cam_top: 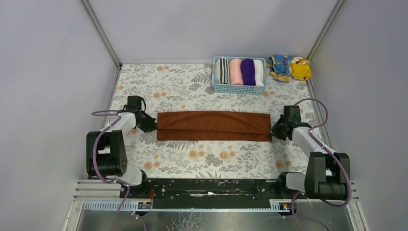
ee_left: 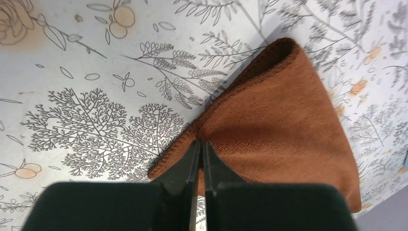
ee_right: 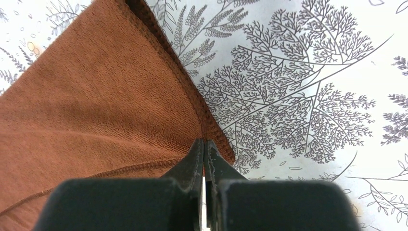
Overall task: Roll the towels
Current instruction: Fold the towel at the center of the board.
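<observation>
My left gripper (cam_top: 154,125) pinches the left end of the long rust-brown terry towel (cam_top: 213,126), fingers pressed together on its hem in the left wrist view (ee_left: 201,145). My right gripper (cam_top: 273,128) is clamped the same way on the towel's right end (ee_right: 204,144). The towel lies folded into a long band across the middle of the floral-patterned table (cam_top: 183,86), stretched flat between both hands. At the far edge, a light-blue plastic basket (cam_top: 238,89) holds the deep purple towel (cam_top: 247,71), rolled, between a pink roll (cam_top: 235,71) and a white roll (cam_top: 259,72), with a striped roll (cam_top: 222,70) leftmost. A crumpled yellow-and-blue patterned cloth (cam_top: 289,67) lies just right of the basket.
</observation>
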You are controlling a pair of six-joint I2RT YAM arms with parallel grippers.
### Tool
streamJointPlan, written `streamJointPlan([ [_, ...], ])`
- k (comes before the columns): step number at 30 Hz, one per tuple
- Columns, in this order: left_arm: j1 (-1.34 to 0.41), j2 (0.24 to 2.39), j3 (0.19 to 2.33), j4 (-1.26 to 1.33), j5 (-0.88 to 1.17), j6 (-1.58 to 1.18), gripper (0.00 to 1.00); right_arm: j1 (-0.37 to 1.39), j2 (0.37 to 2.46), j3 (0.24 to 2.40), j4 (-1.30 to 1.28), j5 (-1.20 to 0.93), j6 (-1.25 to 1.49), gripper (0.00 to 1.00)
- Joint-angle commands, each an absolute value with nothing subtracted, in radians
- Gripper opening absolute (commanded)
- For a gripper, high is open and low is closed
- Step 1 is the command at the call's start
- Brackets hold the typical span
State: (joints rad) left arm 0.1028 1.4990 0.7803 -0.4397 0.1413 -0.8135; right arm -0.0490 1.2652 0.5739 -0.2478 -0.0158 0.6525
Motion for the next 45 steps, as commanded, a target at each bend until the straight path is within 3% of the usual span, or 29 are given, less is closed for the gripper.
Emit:
streamJointPlan([
  [1, 0.118, 1.456, 0.843, -0.504, 0.077, -0.780, 0.00, -0.058, 1.231, 0.645, -0.285, 0.052, 0.621, 0.00],
  [12, 0.122, 1.411, 0.791, -0.538, 0.046, -0.762, 0.00, -0.067, 1.192, 0.619, -0.315, 0.100, 0.597, 0.00],
  [26, 0.123, 1.443, 0.686, -0.486, 0.070, -0.783, 0.00, -0.076, 1.348, 0.594, -0.274, 0.100, 0.606, 0.00],
  [45, 0.122, 1.325, 0.667, -0.569, 0.062, -0.766, 0.00, -0.081, 1.227, 0.650, -0.387, 0.083, 0.604, 0.00],
])
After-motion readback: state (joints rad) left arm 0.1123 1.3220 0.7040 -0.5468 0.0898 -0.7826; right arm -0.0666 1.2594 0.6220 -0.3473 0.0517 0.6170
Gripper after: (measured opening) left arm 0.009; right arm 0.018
